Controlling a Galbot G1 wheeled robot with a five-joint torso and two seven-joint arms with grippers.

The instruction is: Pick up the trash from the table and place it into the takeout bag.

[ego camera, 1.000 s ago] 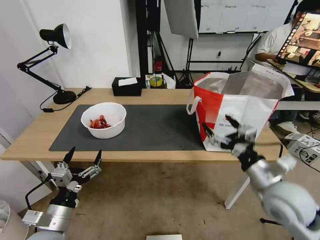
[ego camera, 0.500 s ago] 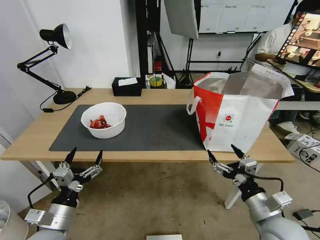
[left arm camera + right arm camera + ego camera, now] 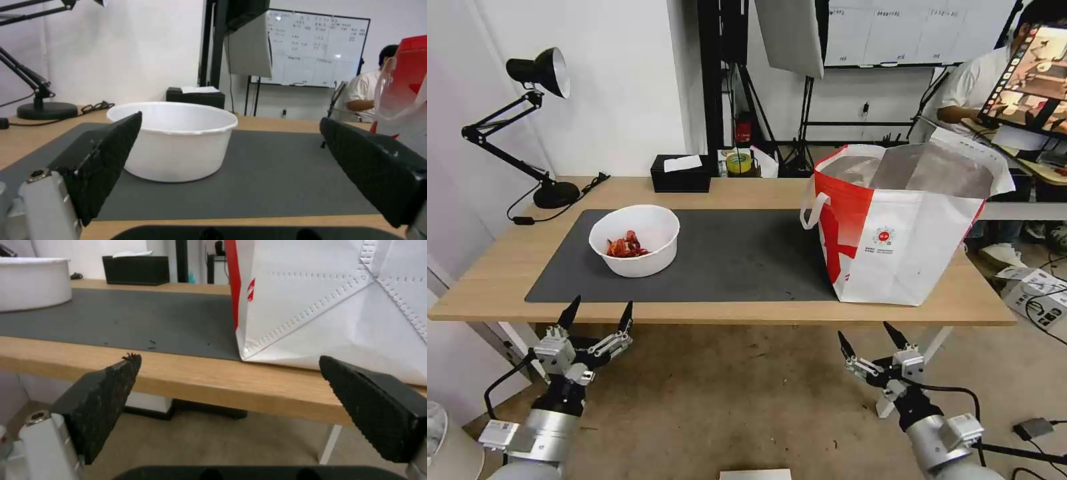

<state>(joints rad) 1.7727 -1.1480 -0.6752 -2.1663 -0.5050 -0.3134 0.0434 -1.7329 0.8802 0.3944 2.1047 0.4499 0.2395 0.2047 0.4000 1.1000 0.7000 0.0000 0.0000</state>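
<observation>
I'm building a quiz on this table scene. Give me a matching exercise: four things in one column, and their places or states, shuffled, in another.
Column 1:
1. white bowl
2. takeout bag
3. black tissue box
4. left gripper

Column 2:
A. at the table's far edge
B. jaws open, above the table's near edge
C. on the grey mat's left part, red shells inside
D. standing open at the table's right end

Pairs: 1-C, 2-D, 3-A, 4-B
</observation>
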